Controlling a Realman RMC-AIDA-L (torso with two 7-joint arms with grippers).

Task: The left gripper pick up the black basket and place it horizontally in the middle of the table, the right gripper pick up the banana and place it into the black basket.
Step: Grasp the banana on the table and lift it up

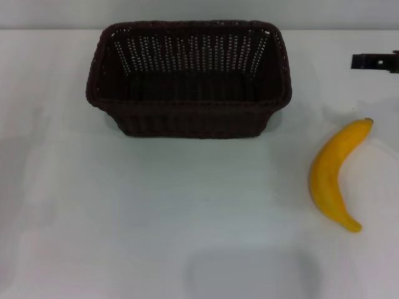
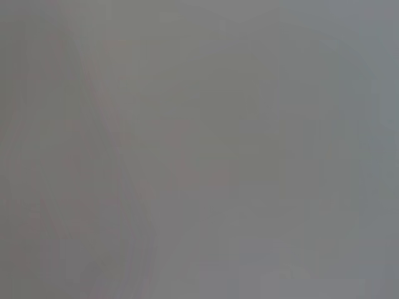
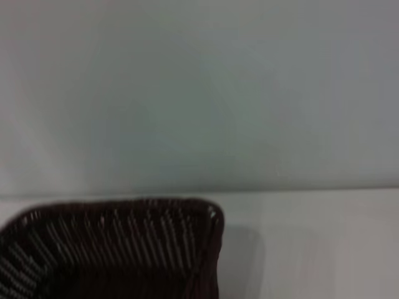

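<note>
The black basket [image 1: 188, 78] stands upright on the white table [image 1: 156, 205], lengthwise across the far middle, and it is empty inside. One of its corners shows in the right wrist view [image 3: 118, 249]. The banana [image 1: 335, 174] lies on the table to the right of the basket, apart from it, its dark tip pointing away from me. A slim black piece with whitish marks, my right gripper [image 1: 360, 61], pokes in at the far right edge, well beyond the banana. My left gripper is out of view. The left wrist view shows only plain grey.
A grey wall [image 1: 199, 12] runs behind the table's far edge. A faint shadow lies on the table near the front middle [image 1: 249, 274].
</note>
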